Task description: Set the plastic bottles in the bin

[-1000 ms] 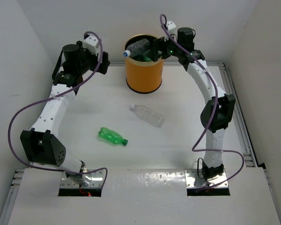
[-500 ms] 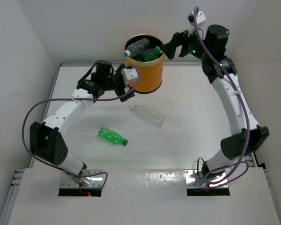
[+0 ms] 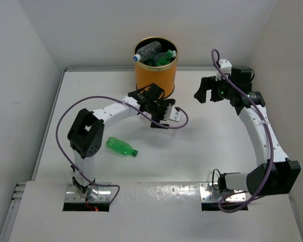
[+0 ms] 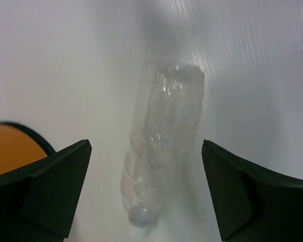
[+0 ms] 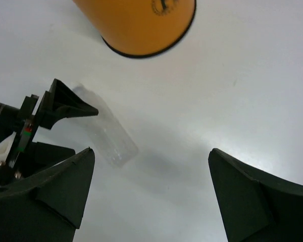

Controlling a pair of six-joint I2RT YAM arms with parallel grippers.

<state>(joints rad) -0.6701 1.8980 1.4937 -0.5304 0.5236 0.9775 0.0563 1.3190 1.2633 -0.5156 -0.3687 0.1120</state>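
The L gripper (image 4: 145,146) was opened wide and nothing was held. A clear bottle (image 4: 166,101) was seen lying on the table (image 3: 217,151) just below, between the two fingers; no contact could be made out. The R gripper (image 3: 204,91) was also opened wide and empty, held over the table to the right of the bin (image 3: 155,78). A small round mark (image 5: 164,6) was seen on the bin's orange wall, but it could not be read. A green bottle (image 3: 120,146) was laid on the table, well apart from both grippers. In the bin, a bottle w/ blue cap (image 3: 147,50) and a second green bottle (image 3: 163,57) were seen at the rim.
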